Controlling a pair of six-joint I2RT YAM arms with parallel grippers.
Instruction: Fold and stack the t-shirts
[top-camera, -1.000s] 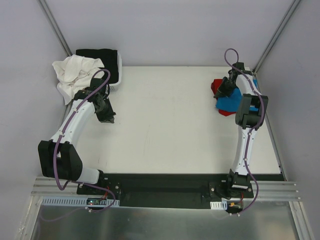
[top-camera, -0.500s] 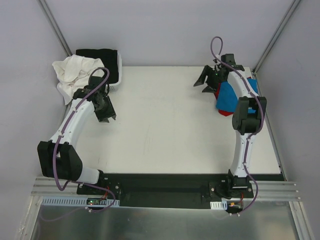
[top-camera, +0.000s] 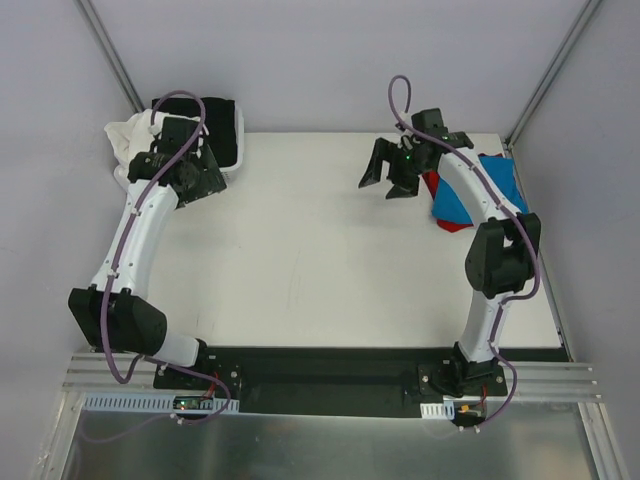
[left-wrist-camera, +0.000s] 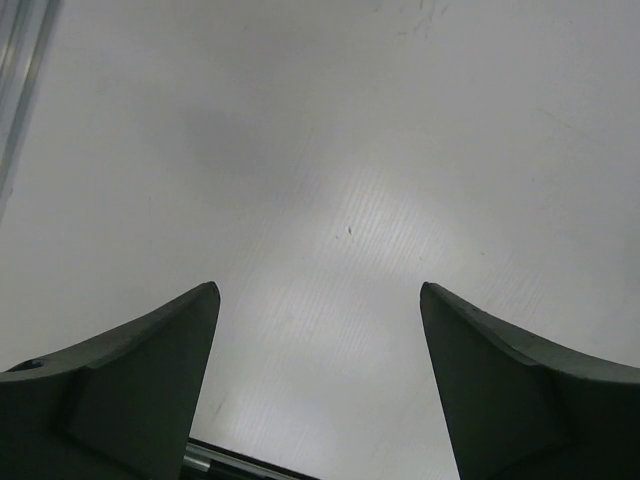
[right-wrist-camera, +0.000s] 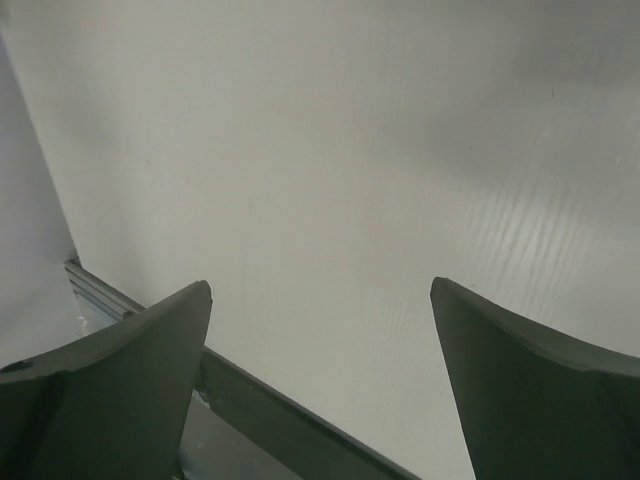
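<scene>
Both hands raised and opened since earlier frame: left hand by basket, right hand off blue t-shirt; each spread wide, empty, over counter.

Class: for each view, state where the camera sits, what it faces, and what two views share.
Top external: above, behind the bases, looking down on the table, white t-shirt, blue t-shirt; left arm and right arm show.
Left wrist: on the left arm, facing bare table; left gripper open.
Right wrist: on the right arm, facing bare table; right gripper open.
Shared: both wrist views show bare table between open fingers.
</scene>
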